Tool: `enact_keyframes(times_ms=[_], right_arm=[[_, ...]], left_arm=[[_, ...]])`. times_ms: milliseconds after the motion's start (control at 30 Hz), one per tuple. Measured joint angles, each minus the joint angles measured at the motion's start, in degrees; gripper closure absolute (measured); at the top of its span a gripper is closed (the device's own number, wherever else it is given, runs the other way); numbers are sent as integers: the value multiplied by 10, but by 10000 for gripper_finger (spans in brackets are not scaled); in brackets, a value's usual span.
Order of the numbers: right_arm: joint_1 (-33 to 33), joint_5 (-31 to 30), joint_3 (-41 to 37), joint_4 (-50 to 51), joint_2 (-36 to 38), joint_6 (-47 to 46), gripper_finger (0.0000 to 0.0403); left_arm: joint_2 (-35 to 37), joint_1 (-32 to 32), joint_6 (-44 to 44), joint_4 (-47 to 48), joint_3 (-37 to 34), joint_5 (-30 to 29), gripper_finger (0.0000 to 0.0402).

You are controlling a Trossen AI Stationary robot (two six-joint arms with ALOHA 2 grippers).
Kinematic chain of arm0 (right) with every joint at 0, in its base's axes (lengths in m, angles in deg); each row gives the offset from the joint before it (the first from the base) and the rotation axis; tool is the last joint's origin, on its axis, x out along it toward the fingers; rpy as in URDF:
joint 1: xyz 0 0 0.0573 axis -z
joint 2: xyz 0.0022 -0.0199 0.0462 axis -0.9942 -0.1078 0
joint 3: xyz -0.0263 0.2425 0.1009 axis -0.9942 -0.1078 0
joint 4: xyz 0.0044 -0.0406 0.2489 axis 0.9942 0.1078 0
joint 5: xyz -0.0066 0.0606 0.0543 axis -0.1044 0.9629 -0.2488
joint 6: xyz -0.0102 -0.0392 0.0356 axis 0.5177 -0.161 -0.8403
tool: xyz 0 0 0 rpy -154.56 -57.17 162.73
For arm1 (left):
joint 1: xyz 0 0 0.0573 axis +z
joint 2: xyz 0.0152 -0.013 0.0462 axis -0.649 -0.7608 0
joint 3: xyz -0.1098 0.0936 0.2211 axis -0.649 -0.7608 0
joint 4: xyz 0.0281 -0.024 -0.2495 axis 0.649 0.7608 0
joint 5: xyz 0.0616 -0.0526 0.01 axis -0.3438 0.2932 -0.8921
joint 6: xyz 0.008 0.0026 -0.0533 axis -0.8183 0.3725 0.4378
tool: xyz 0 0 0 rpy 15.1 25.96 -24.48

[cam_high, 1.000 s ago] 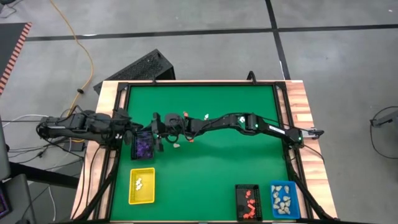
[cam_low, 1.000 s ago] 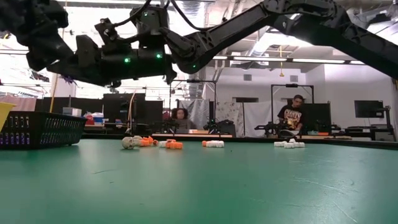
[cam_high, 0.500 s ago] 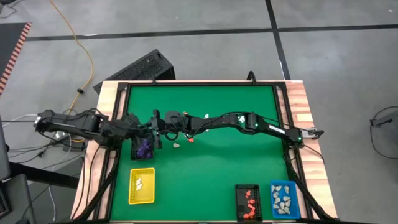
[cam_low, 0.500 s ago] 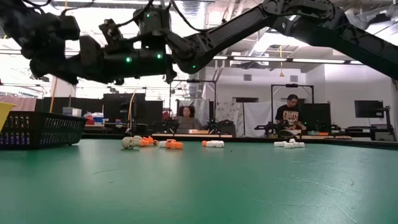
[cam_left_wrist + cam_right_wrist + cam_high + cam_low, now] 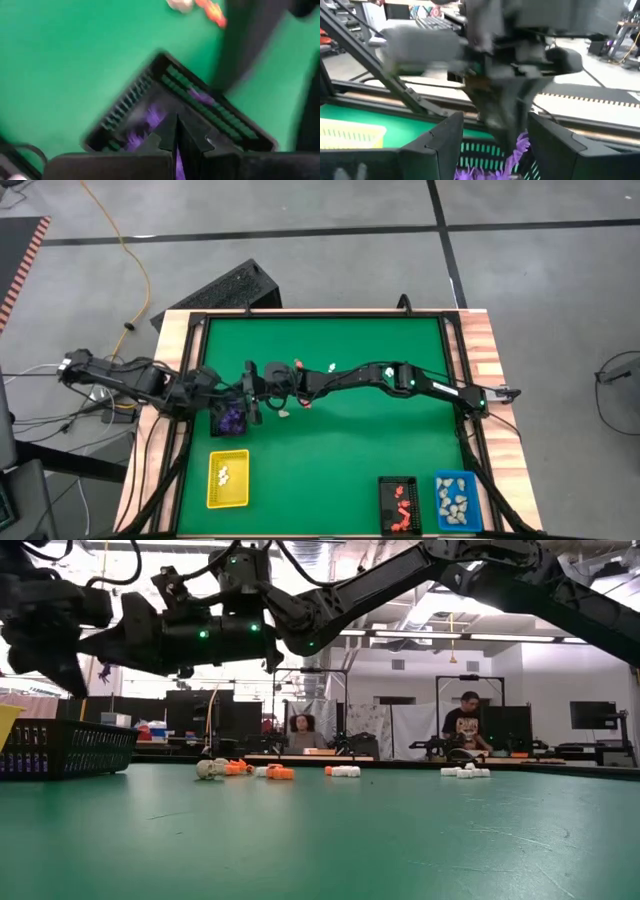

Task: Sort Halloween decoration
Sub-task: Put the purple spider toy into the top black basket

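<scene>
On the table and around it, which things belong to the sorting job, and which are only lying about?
Job:
- loose figurines mid-table
- purple ones in black tray
- yellow tray
- second black tray
- blue tray
- left hand, right hand, over the purple tray

Lying about:
- keyboard
- orange cable

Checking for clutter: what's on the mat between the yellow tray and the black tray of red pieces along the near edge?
Nothing. In the high view the green mat is bare between the yellow tray and the black tray.
</scene>
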Motion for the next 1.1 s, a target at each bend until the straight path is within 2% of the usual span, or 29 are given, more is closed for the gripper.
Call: enact_keyframes(times_ms=[100,300,467,700,867,1100], right_arm=[[0,0,0,20,0,0,162],[-1,-1,0,63,0,0,162],[2,-1,0,71,0,0,162],[5,-2,0,71,0,0,162],[3,-3,0,60,0,-1,163],[0,-7,0,41,0,-2,163]], left_arm=[[0,-24,23,1,0,14,402],[0,-81,47,8,3,-71,402],[0,-118,65,1,4,-114,402],[-1,-171,22,-69,4,-173,402],[-26,-182,18,-67,-2,-253,402],[-96,-182,19,-77,-3,-269,402]])
